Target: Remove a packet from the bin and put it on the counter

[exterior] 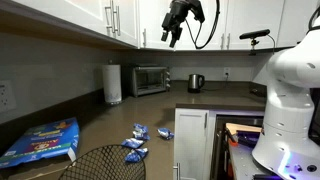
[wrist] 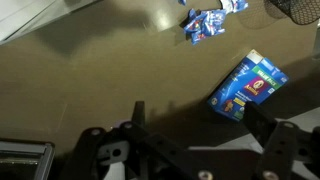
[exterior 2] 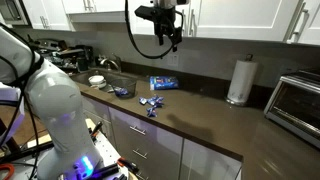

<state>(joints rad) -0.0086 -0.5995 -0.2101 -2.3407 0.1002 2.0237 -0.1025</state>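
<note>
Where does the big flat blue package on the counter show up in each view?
In an exterior view: the blue package lies at the lower left.
In an exterior view: it is at the centre, near the back wall.
Wrist view: right of centre, tilted.
Shared landmark: the small blue packets scattered beside it, in all three.

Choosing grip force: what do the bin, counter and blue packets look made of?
The bin: black wire mesh, probably metal, see-through lattice. The counter: dark, smooth, faintly sheened; stone or laminate, unclear. The packets: crinkled blue wrappers, likely plastic film.
</note>
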